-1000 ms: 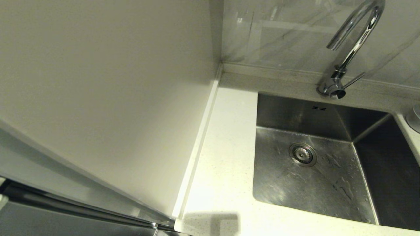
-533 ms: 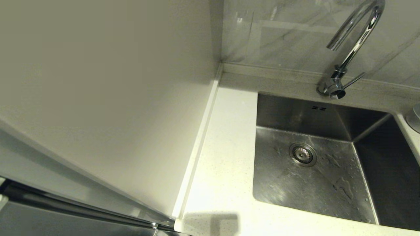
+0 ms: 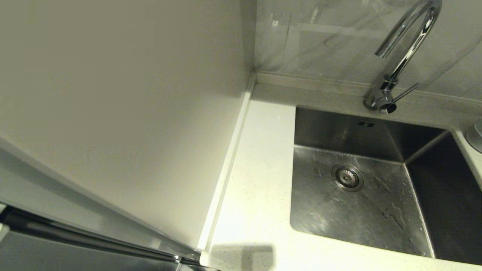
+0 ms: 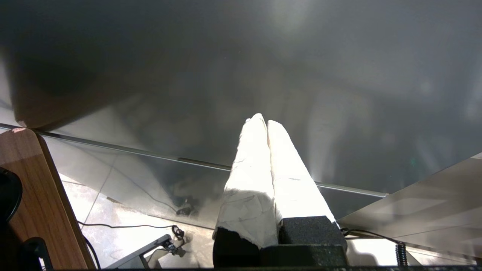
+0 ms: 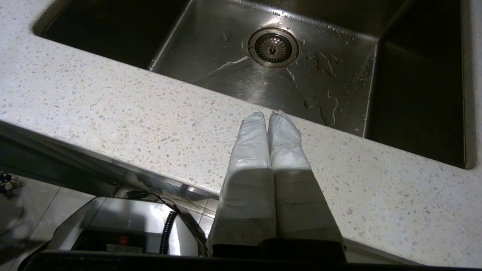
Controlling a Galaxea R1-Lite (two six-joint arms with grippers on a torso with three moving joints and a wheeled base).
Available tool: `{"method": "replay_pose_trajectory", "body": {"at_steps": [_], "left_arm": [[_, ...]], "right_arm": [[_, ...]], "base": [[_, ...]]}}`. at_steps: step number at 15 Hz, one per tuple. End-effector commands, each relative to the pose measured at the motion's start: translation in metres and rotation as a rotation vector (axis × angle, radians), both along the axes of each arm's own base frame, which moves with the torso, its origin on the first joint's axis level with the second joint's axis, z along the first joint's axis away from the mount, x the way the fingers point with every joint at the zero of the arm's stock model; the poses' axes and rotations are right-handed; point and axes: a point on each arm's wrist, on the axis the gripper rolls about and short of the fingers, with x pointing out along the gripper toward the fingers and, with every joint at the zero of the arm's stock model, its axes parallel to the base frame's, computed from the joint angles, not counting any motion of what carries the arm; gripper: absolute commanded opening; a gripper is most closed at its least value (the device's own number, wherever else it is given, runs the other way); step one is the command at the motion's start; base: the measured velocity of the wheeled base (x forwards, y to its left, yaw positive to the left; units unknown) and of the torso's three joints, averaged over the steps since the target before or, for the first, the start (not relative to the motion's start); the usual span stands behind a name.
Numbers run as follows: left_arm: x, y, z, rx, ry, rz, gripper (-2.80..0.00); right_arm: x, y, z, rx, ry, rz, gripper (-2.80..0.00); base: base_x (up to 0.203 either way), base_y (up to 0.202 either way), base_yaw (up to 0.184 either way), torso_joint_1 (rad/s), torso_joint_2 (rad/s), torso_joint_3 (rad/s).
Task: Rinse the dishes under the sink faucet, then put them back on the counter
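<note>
- Head view: wet brushed-steel sink (image 3: 361,210) sits at 3 o'clock; chrome gooseneck faucet (image 3: 404,56) at 1 o'clock.
- Left gripper (image 4: 262,120) and right gripper (image 5: 269,114): fingers pressed together, empty, the right above the speckled white table (image 5: 113,109).

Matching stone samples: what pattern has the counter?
White with fine grey-brown speckles, clearest in the right wrist view.

I am in a kitchen: before me a steel sink (image 3: 361,210) with a round drain (image 3: 347,177) is set into a speckled stone counter (image 3: 256,188), a tall chrome faucet (image 3: 399,64) standing against a marbled wall (image 3: 320,37).
</note>
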Motion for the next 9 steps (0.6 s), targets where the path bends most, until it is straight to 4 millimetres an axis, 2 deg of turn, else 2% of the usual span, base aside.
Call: {"method": "replay_pose_trajectory", "body": {"at_steps": [1, 9], "left_arm": [[0.0002, 0.0000, -0.0008, 0.000, 0.003, 0.000, -2.80], [0.0002, 0.0000, -0.0008, 0.000, 0.003, 0.000, -2.80]], "right_arm": [[0.0000, 0.0000, 0.0005, 0.001, 0.001, 0.000, -2.80], [0.0001, -0.0001, 0.0001, 0.000, 0.002, -0.001, -2.80]], "base": [[0.000, 0.000, 0.000, 0.000, 0.00, 0.000], [0.000, 0.000, 0.000, 0.000, 0.00, 0.000]]}}
